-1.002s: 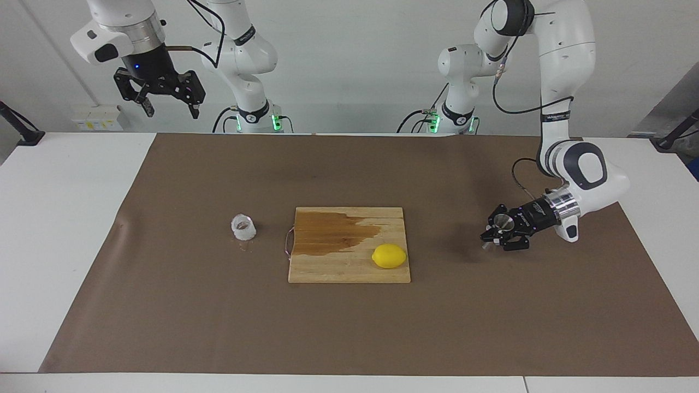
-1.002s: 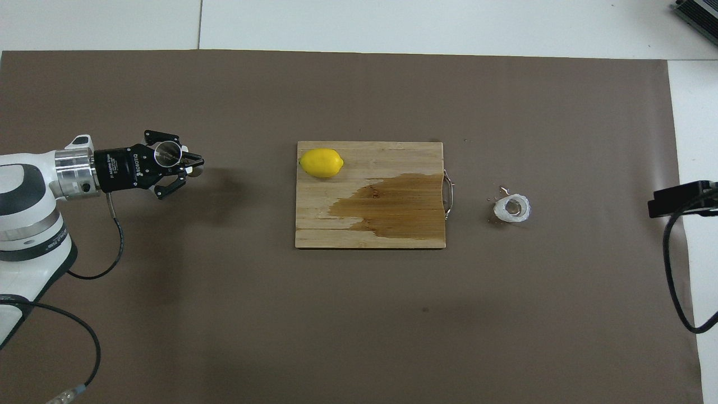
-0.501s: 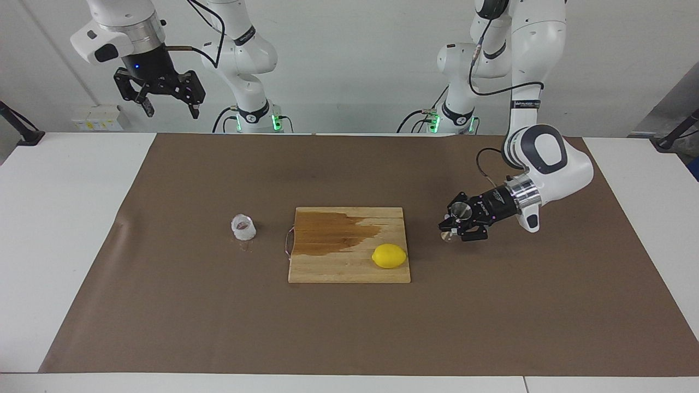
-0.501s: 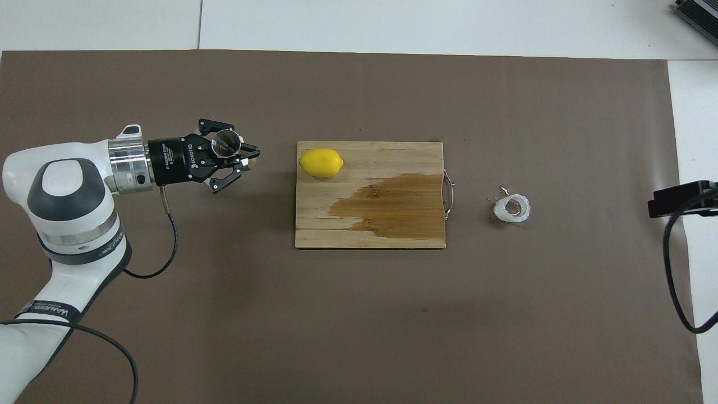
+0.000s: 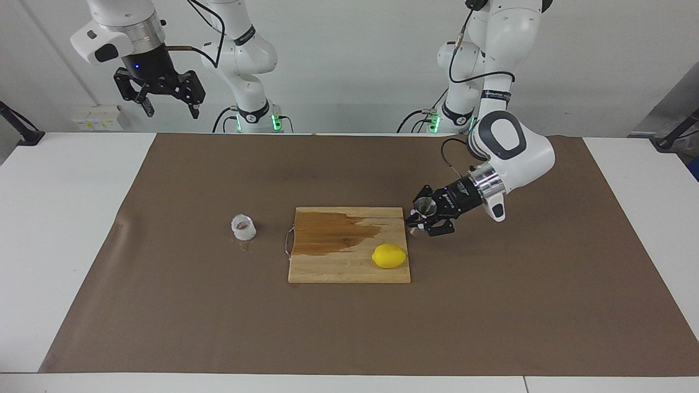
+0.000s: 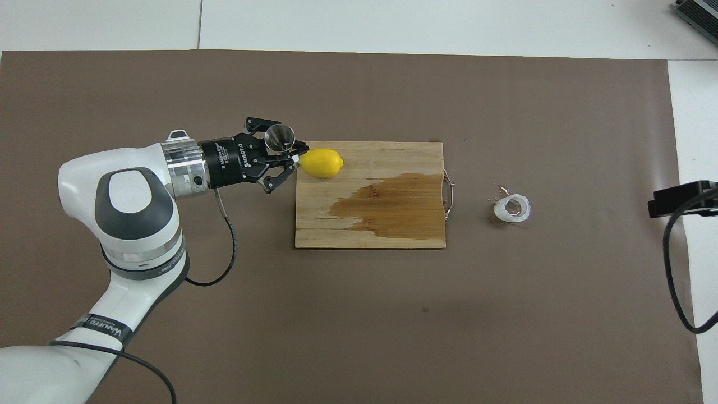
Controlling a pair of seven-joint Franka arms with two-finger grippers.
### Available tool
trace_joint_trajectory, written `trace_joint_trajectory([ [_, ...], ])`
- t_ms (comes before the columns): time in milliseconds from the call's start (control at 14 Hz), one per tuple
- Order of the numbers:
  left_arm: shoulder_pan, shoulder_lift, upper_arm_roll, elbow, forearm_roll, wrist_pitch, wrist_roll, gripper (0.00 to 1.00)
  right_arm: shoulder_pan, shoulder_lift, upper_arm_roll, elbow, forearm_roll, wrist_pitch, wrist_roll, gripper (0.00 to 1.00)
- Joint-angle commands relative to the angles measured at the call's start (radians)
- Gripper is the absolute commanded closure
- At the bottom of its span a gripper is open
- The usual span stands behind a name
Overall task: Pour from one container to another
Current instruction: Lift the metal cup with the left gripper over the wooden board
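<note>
1. Left gripper (image 5: 416, 222) fingers clamp the small shiny steel hourglass jigger (image 5: 424, 207) above the wooden board's (image 5: 349, 267) edge.
2. Squat clear faceted glass cup (image 5: 243, 226) stands on the table's brown mat (image 5: 164, 305).
3. Right gripper (image 5: 170, 108), raised, fingers spread wide.

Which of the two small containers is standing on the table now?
The squat glass cup, standing on the brown paper beside the board's handle. The steel jigger is in the air, gripped by the left pincer.

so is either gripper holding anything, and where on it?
Left gripper holds the steel jigger by its narrow waist, above the cutting board's edge. Right gripper is open and empty.
</note>
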State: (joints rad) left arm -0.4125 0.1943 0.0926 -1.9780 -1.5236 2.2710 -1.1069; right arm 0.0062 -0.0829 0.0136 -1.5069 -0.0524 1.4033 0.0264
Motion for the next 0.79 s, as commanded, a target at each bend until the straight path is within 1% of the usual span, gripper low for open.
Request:
trace_joint_trajectory([
  [0, -0.087, -0.019, 0.015, -0.036, -0.078, 0.082, -0.014, 1.00, -0.008, -0.003, 0.000, 0.004, -0.009, -0.018, -0.028, 0.00],
  [215, -0.140, 0.022, 0.015, -0.024, -0.180, 0.090, 0.001, 1.00, -0.008, -0.003, 0.000, 0.004, -0.009, -0.018, -0.028, 0.00],
  [286, -0.155, 0.025, 0.012, -0.024, -0.220, 0.110, 0.037, 1.00, -0.006, -0.003, 0.000, 0.004, -0.009, -0.018, -0.028, 0.00],
  [358, -0.196, 0.027, 0.004, -0.036, -0.272, 0.158, 0.100, 1.00, -0.006, -0.003, 0.000, 0.004, -0.009, -0.018, -0.028, 0.00],
  [430, -0.222, 0.051, 0.003, -0.036, -0.344, 0.207, 0.154, 1.00, -0.008, -0.003, 0.000, 0.004, -0.009, -0.018, -0.028, 0.00],
  [573, -0.267, 0.091, 0.001, -0.031, -0.479, 0.232, 0.263, 1.00, -0.008, -0.003, 0.000, 0.004, -0.009, -0.018, -0.028, 0.00],
  [644, -0.273, 0.100, -0.001, -0.033, -0.521, 0.246, 0.298, 1.00, -0.008, -0.003, 0.000, 0.004, -0.009, -0.018, -0.028, 0.00],
  [716, -0.273, 0.102, -0.001, -0.033, -0.535, 0.248, 0.309, 1.00, -0.008, -0.003, 0.000, 0.004, -0.009, -0.018, -0.028, 0.00],
])
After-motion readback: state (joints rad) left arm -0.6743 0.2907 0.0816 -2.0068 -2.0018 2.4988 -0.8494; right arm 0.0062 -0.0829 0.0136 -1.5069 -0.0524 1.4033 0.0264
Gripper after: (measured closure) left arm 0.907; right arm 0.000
